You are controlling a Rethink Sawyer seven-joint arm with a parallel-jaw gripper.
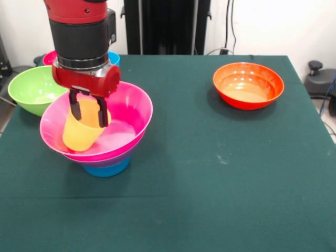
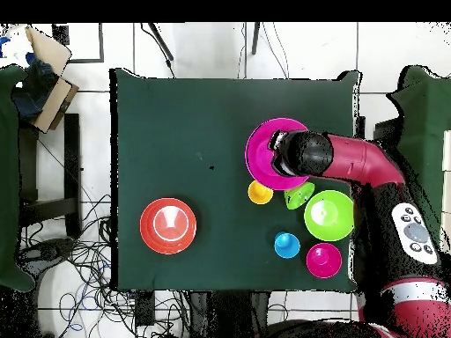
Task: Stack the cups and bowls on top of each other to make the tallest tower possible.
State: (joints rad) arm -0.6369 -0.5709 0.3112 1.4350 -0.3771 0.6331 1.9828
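The tower is a wide pink bowl [image 1: 128, 113] on a purple bowl [image 1: 105, 158] and a mid blue bowl [image 1: 107, 169]. My gripper [image 1: 89, 111] reaches into the pink bowl, its fingers [image 1: 75, 107] open at the rim of the orange-yellow cup [image 1: 81, 134]. The cup is tilted and low inside the bowl. In the overhead view my arm [image 2: 308, 154] covers part of the pink bowl [image 2: 264, 145] and hides the gripper. A yellow cup [image 2: 260, 192] shows there on the table beside the pink bowl.
The orange bowl [image 1: 248, 85] [image 2: 167, 225] stands alone across the table. The lime green bowl [image 1: 29, 89] [image 2: 329, 214], a small green bowl [image 2: 299, 195], the sky blue cup [image 1: 114, 56] [image 2: 286, 245] and a small pink-red bowl [image 1: 49, 56] [image 2: 323, 259] cluster near the robot's side.
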